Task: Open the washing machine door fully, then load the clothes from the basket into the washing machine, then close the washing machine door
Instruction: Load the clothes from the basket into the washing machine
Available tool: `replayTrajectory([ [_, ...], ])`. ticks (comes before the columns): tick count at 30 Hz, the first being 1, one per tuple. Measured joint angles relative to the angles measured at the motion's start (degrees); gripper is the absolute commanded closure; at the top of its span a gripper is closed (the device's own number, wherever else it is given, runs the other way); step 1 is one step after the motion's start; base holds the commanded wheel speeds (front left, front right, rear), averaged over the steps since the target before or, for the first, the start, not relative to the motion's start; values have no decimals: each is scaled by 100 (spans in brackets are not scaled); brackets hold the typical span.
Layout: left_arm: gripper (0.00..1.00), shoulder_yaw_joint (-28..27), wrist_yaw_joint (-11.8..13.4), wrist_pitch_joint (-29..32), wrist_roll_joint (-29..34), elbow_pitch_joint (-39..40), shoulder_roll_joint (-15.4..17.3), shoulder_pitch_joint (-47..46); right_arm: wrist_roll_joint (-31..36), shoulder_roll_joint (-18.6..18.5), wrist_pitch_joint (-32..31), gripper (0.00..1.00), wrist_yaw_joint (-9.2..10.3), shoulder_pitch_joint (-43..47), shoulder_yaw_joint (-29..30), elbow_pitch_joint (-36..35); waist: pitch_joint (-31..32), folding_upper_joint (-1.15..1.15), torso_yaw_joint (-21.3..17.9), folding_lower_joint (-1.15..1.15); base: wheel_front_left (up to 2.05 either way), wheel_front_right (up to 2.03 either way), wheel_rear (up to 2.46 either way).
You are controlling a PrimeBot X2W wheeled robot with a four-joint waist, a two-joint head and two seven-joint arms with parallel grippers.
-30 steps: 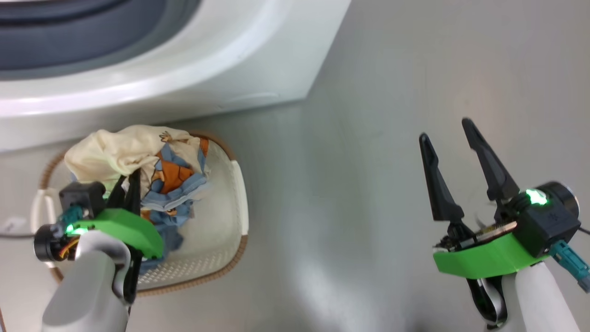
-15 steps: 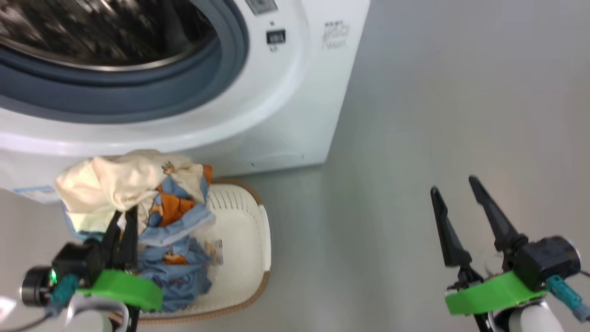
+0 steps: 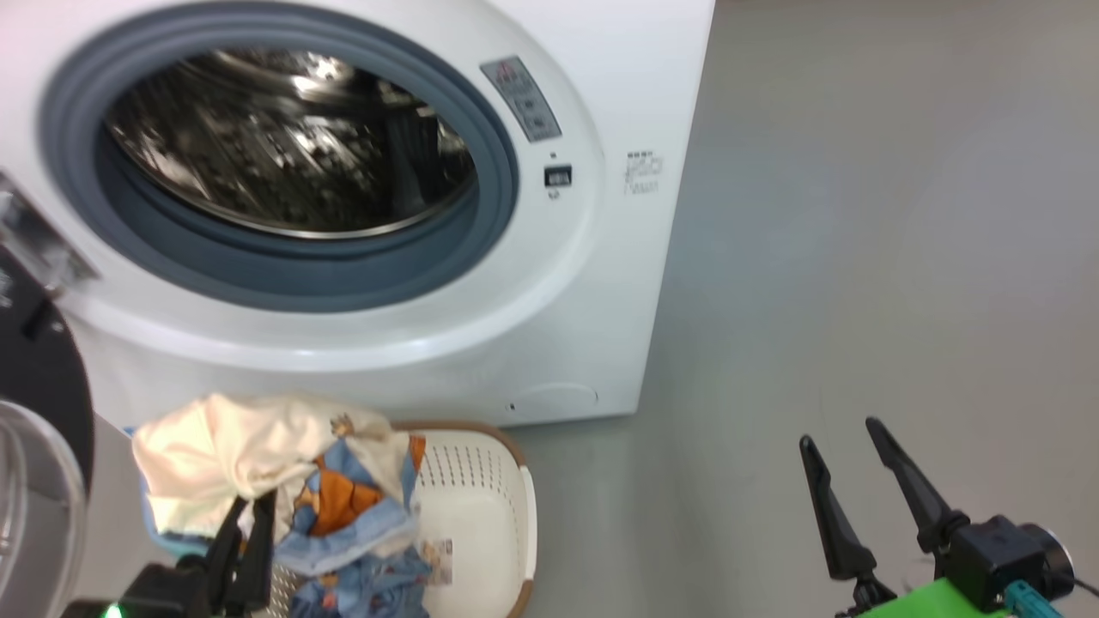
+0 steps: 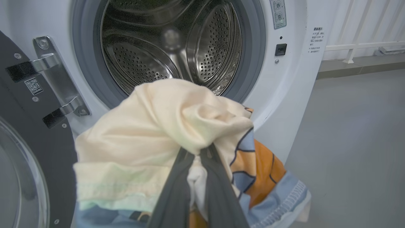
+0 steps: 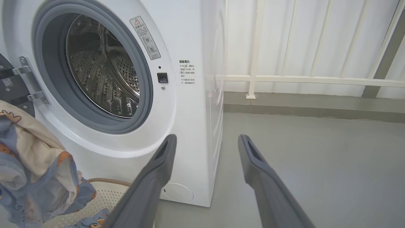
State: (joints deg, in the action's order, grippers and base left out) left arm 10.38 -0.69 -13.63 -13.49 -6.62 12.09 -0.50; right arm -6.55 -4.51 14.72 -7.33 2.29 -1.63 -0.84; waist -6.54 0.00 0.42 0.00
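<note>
The clothes [image 3: 258, 455] are clenched in the left gripper [image 3: 251, 505] at lower left; the right gripper [image 3: 840, 433] is spread wide, empty, lower right.

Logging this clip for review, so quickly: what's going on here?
The left tool is shut on a bundle of clothes, cream and printed blue, held over the basket in front of the washing machine. Its door stands swung open at the left, and the drum looks empty. More blue fabric lies in the basket. The right tool is open and empty, out over the floor.
</note>
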Motion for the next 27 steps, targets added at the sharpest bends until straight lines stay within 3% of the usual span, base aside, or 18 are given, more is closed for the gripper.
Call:
replayTrajectory([
  [10,100,24,101,298,-24,506,96,536,-1,46,-52,0,0,389,27,-76,643,0,132,0,0,0,0],
  [27,100,88,153,353,-82,662,149,614,1,116,-107,0,0,500,90,-189,803,0,255,0,0,0,0],
])
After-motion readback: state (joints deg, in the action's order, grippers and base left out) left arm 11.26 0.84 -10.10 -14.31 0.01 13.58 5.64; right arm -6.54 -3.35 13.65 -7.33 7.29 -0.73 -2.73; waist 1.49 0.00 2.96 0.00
